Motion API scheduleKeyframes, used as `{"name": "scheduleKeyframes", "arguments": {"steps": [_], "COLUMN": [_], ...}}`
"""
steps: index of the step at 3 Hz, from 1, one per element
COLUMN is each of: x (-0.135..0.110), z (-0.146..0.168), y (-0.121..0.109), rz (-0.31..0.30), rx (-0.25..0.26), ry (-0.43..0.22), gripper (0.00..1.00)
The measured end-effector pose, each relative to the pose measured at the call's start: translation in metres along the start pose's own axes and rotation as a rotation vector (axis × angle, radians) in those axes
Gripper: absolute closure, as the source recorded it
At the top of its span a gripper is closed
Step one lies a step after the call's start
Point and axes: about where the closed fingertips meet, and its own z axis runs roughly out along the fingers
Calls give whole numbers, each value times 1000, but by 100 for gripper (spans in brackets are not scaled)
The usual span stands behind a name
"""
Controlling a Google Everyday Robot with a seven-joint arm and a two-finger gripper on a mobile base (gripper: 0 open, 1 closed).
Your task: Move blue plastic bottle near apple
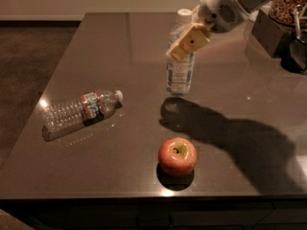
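Observation:
The blue plastic bottle [180, 73], clear with a pale label and a white cap, hangs upright a little above the dark table [110, 47], its shadow just below it. My gripper [183, 44] reaches in from the upper right and is shut on the bottle's upper half; one tan finger [190, 41] shows in front of it. The apple [177, 156], red with a yellowish stem patch, sits near the table's front edge, below and in front of the bottle.
A ribbed clear bottle with a red-and-blue label [81, 110] lies on its side at the left. Dark containers [280, 25] stand at the back right. The table's front edge runs just below the apple.

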Motion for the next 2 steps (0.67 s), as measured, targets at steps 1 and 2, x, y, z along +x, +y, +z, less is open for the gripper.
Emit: {"name": "scheduleKeyframes", "arguments": {"steps": [1, 2], "x": [16, 26], "z": [-15, -18], "y": [33, 53], "rz": [-21, -48], "rx": [-30, -56], "ry": [-6, -16], "gripper": [100, 100]}}
